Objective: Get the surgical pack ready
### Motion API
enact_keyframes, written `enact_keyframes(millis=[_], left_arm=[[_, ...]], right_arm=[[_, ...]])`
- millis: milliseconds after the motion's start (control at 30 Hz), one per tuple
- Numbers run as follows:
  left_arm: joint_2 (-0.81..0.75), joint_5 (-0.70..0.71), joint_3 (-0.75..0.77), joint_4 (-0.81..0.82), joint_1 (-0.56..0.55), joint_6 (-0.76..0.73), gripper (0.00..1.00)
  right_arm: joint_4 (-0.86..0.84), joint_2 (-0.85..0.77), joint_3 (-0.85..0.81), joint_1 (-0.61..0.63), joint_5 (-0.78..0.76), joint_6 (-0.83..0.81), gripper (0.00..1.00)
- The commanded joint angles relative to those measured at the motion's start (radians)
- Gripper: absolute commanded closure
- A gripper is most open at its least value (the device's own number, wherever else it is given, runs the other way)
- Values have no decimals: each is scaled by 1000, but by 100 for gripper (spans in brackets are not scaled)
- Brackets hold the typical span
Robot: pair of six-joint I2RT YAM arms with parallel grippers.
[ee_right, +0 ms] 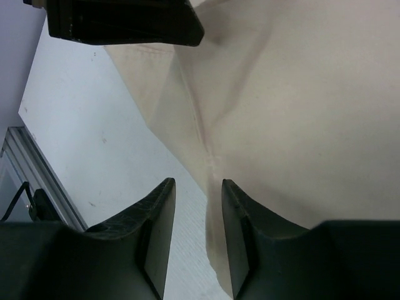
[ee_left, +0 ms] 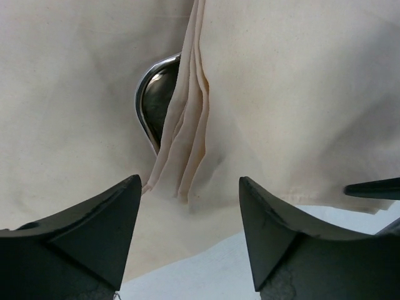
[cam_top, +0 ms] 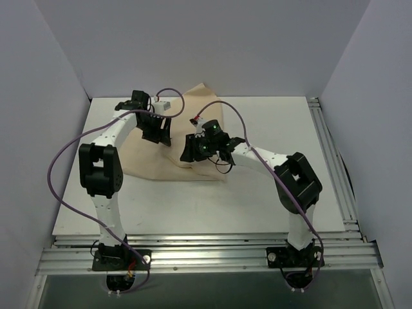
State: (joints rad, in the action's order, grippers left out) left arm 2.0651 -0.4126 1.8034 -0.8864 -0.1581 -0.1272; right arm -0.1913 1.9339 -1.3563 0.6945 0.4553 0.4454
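The tan cloth sheet [cam_top: 154,164], likely soft and light, is lying on the white table [cam_top: 212,206], draping a shiny steel tray [ee_left: 156,100]; a fold edge looks best for pinching. Above the cloth, the left end effector [ee_left: 189,187] is gaping empty. The right end effector [ee_right: 197,184] is straddling a crease close alongside, and I cannot tell whether it is gripping.

A white table [cam_top: 193,206] sits between plain pale walls [cam_top: 193,38], aluminium rails [cam_top: 206,256] along its near edge.
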Motion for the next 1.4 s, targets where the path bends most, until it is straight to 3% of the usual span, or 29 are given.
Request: enact_keyframes(millis=[0,167,300,367,400,467,700,833,867,967,1000,1133,1200,1367], left_arm=[[20,31,-10,-11,2,-37,30],[30,54,-24,-22,-6,-58,49],[41,90,-22,-6,-4,-60,80],[44,109,-15,12,-4,-58,84],[52,113,-12,14,-4,-58,92],[61,117,-1,7,-6,-54,97],[70,147,-16,15,-3,-57,98],[46,132,28,-14,0,-68,83],[30,127,43,-32,5,-68,65],[-14,115,103,-77,28,-69,40],[-26,107,114,-86,61,-68,35],[-94,100,122,-117,213,-60,16],[-111,170,97,-112,276,-58,3],[-48,336,71,-79,434,-34,4]], right_arm=[[1,-107,61,-29,-29,-2,69],[-16,-110,163,-7,-17,1,86],[-82,-118,244,0,-3,12,96],[-108,-107,270,-12,0,19,99],[-111,-99,284,-12,2,19,100],[-115,-84,292,-9,5,13,100],[-83,-98,290,-9,-24,-11,100],[-37,-134,197,-13,-21,-17,87],[-22,-142,177,-15,-23,-16,83],[1,-174,116,-39,-46,2,71],[3,-182,108,-50,-53,12,67],[4,-226,106,-122,-69,65,64],[33,-236,111,-153,-92,55,63],[104,-254,129,-187,-175,19,61]])
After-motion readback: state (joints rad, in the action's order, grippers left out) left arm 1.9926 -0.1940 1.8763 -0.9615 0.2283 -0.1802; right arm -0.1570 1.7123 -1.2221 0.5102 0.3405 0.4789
